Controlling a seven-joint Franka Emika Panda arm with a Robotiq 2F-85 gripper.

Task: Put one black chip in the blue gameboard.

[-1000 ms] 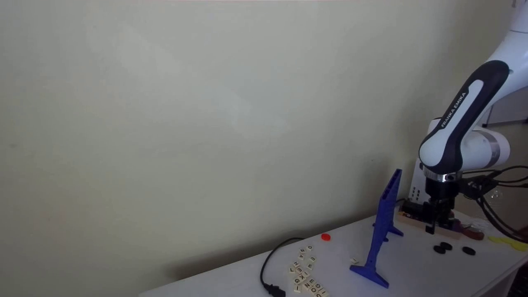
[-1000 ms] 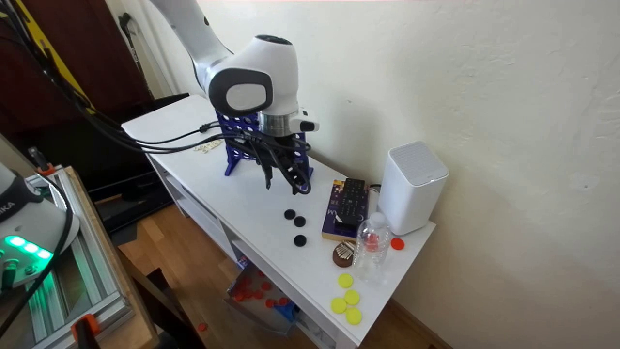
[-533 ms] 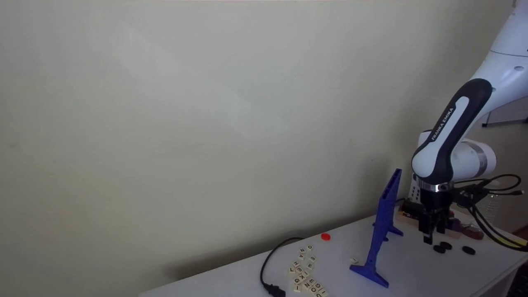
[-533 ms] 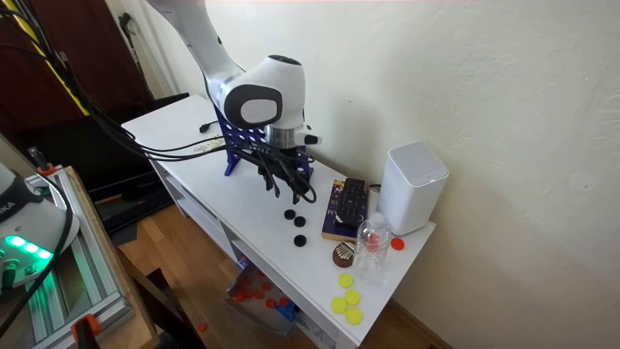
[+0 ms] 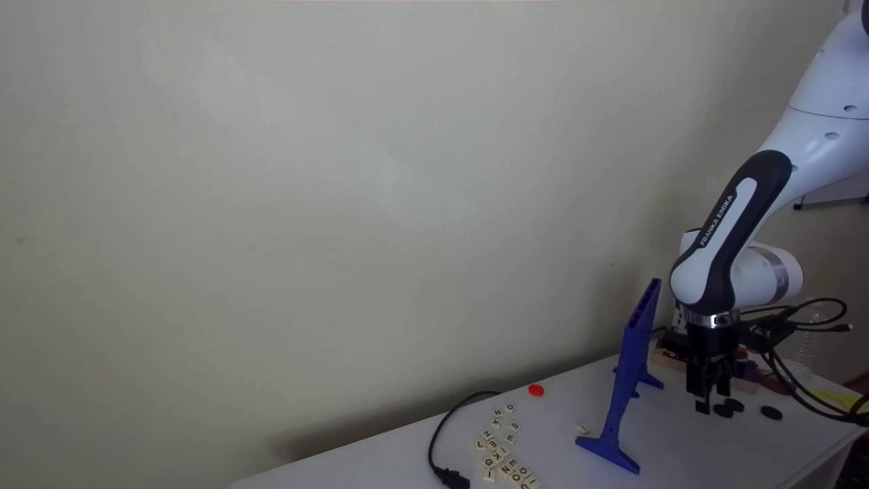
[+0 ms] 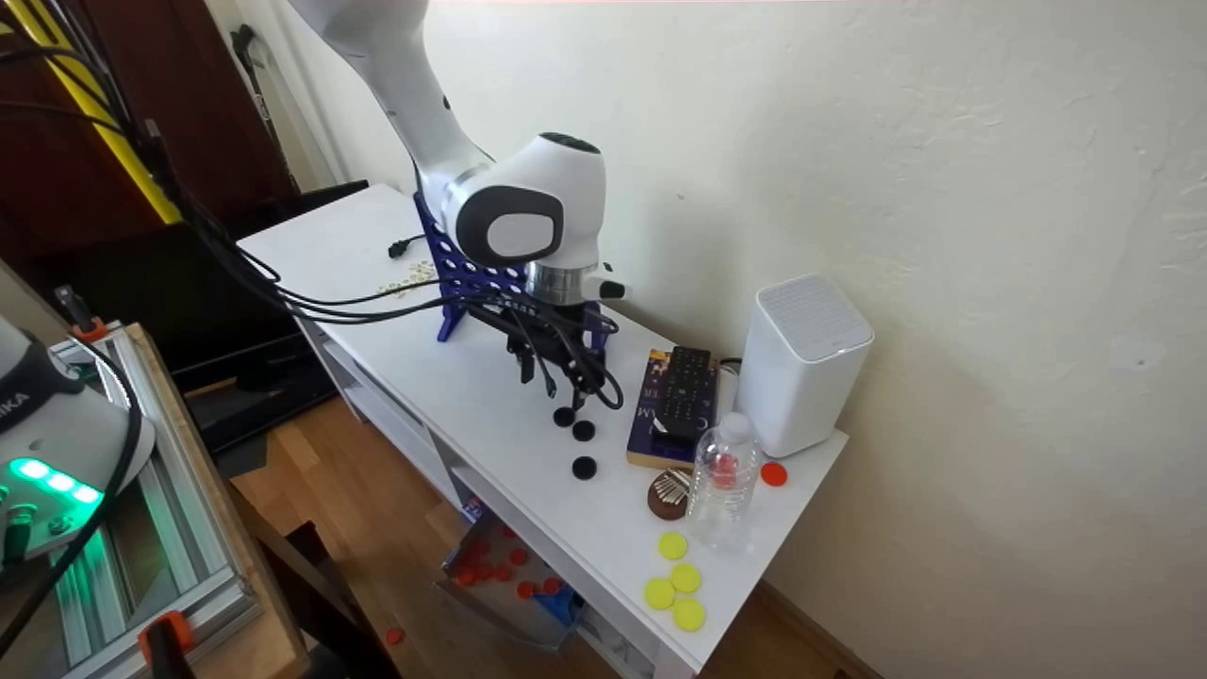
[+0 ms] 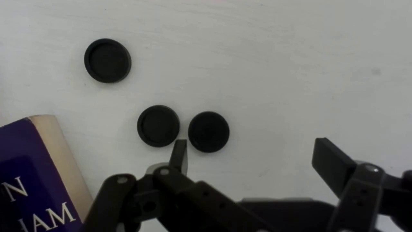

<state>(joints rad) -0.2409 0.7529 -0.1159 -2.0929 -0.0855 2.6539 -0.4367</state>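
Note:
The blue gameboard (image 5: 628, 370) stands upright on its feet on the white table; in an exterior view the arm partly covers it (image 6: 443, 247). It is out of the wrist view. Three black chips lie flat: two close together (image 7: 209, 132) (image 7: 158, 126) and one apart (image 7: 107, 61). They also show in both exterior views (image 5: 771, 413) (image 6: 584, 468). My gripper (image 7: 251, 140) is open and empty, low above the table, with the fingers pointing down. In the wrist view its left fingertip lies by the gap between the two close chips. It also shows in both exterior views (image 5: 713, 399) (image 6: 553, 389).
A book (image 6: 644, 424) with a black remote (image 6: 686, 391) lies beside the chips. A white box (image 6: 801, 368), a clear bottle (image 6: 721, 486), a round brown object (image 6: 666, 500) and yellow chips (image 6: 686, 577) stand or lie farther along. Letter tiles (image 5: 502, 451) lie beyond the gameboard.
My gripper has come down towards the black chips, staying open. The chips and the gameboard have not moved.

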